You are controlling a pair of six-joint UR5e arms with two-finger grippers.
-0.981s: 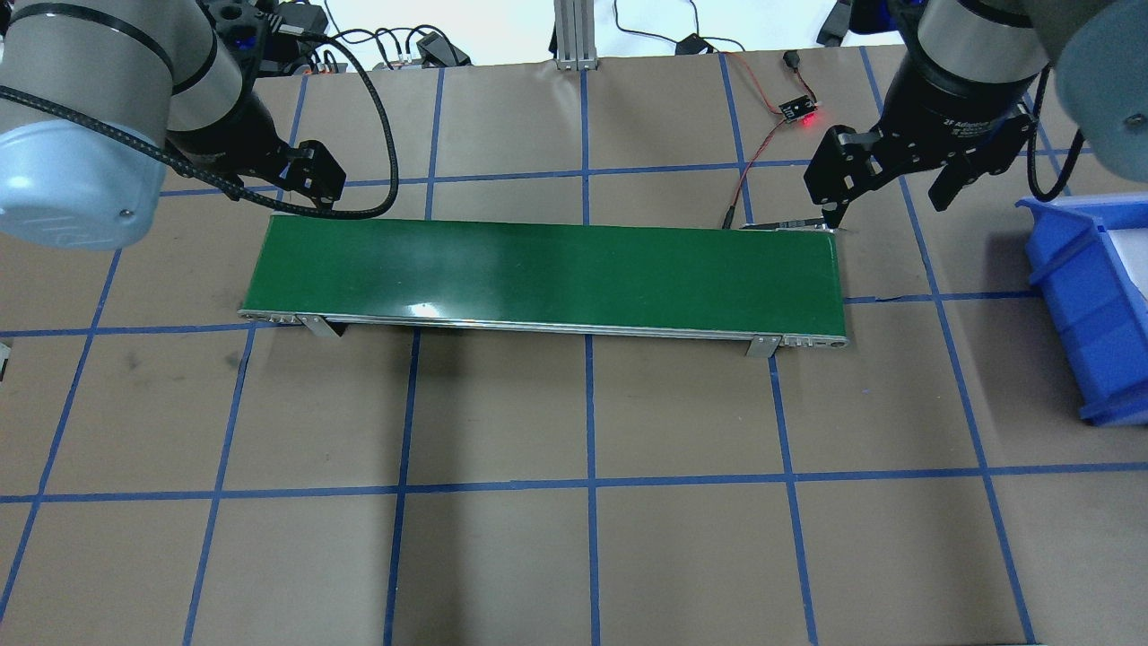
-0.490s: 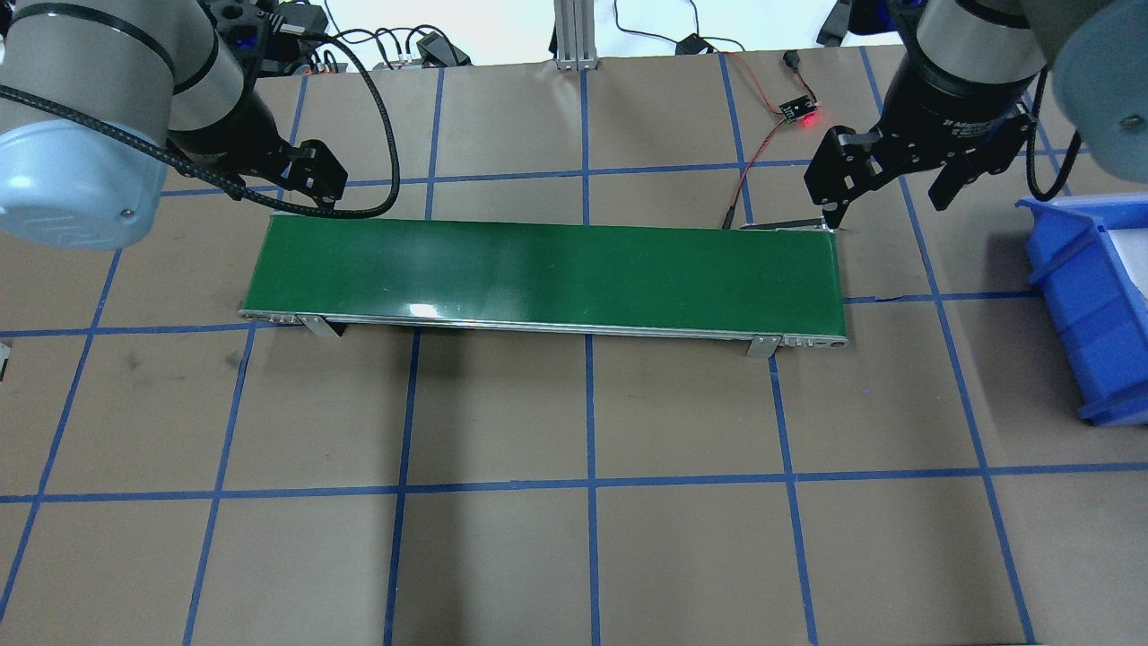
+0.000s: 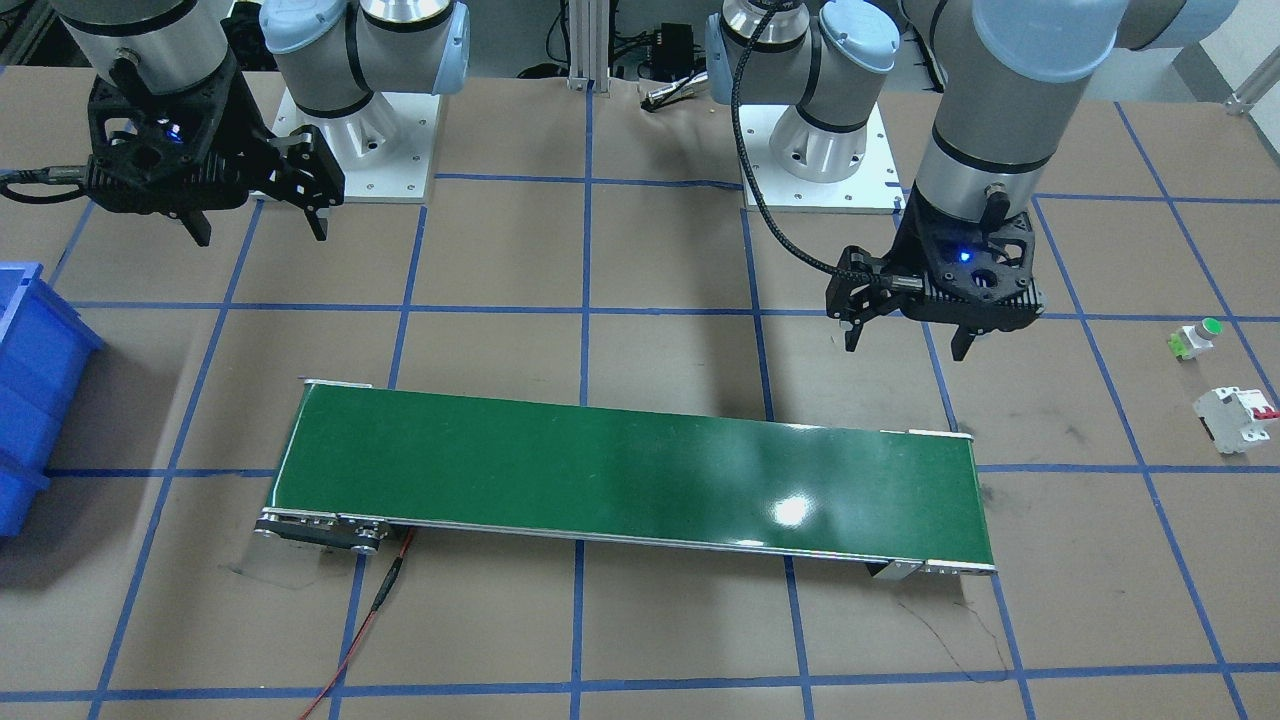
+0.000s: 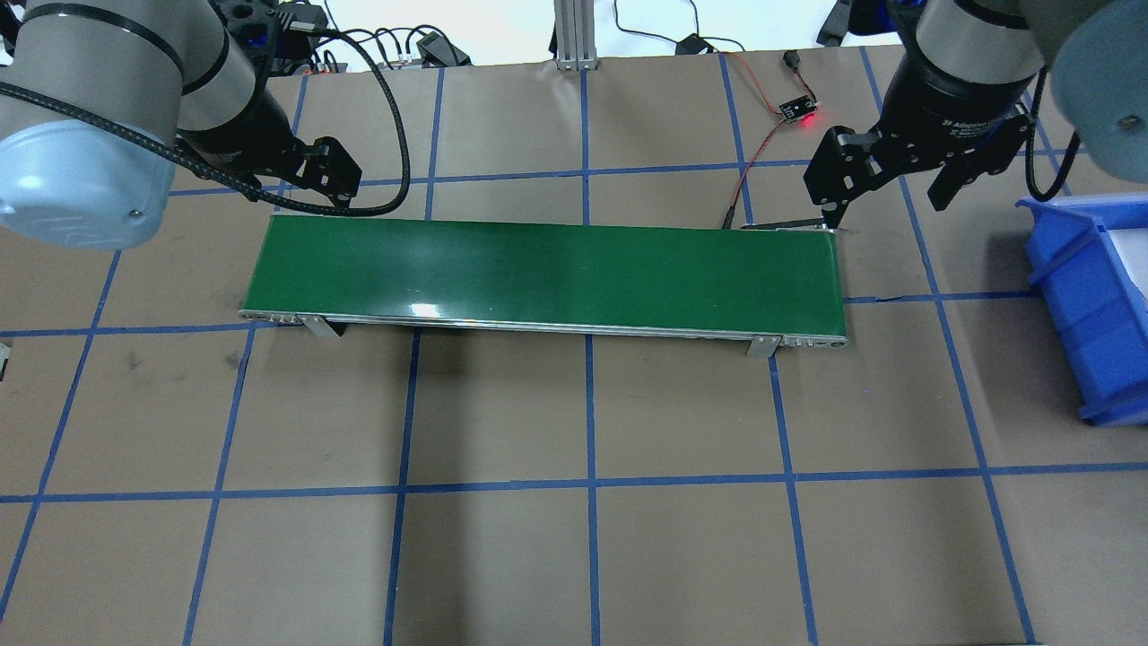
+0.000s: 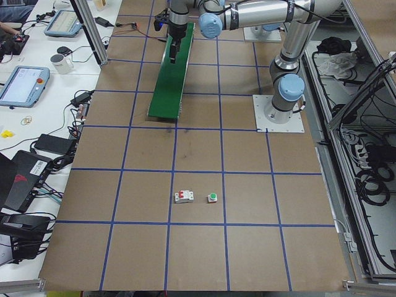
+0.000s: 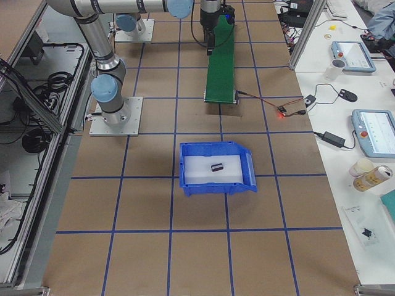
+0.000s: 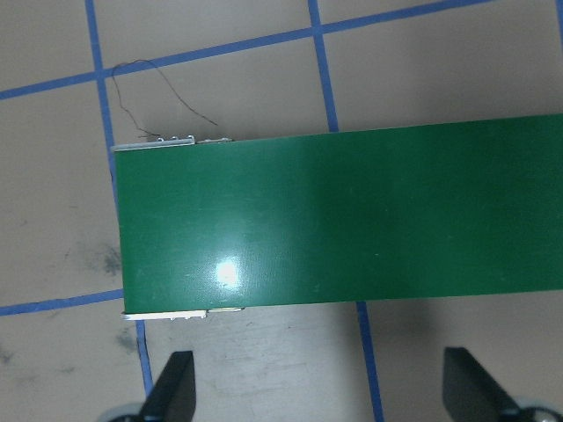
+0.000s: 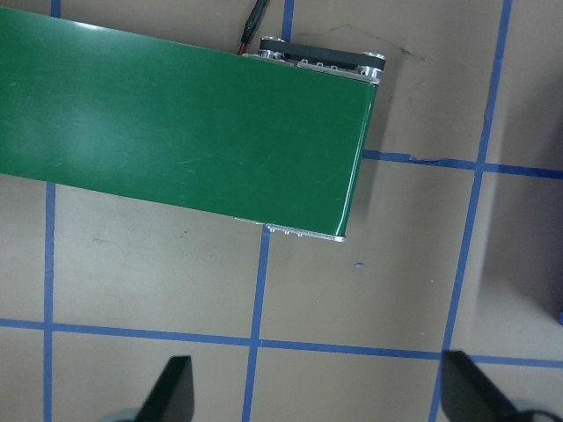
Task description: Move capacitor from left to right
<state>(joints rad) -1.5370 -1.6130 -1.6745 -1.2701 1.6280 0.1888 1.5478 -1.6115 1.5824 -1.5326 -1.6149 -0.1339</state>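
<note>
Brown paper marked with a blue tape grid covers the table (image 4: pixel 682 556), and a long green conveyor belt (image 4: pixel 547 274) lies across the middle of it with nothing on its surface.

From my console, the left gripper (image 3: pixel 905 348) hangs in the air near the belt's left end. Its fingers are spread wide and hold nothing. The left wrist camera shows both fingertips apart over bare paper just off the belt's edge.

The right gripper (image 3: pixel 258 236) hangs near the other end of the belt. It is likewise spread and empty, with bare table between its fingers in the right wrist view.

The capacitor (image 6: pixel 217 167) shows only in the right side camera, as a small dark piece on the white liner inside the blue bin (image 6: pixel 247 169). The bin sits on the table beyond the belt's right end, well apart from both grippers.

Far out on the left side, a white breaker with red switches (image 3: pixel 1235 418) and a green-capped push button (image 3: pixel 1197 337) sit near each other on the paper.

A small board with a red light (image 4: pixel 798 112) lies near the belt's right end, with wires running toward the belt.
</note>
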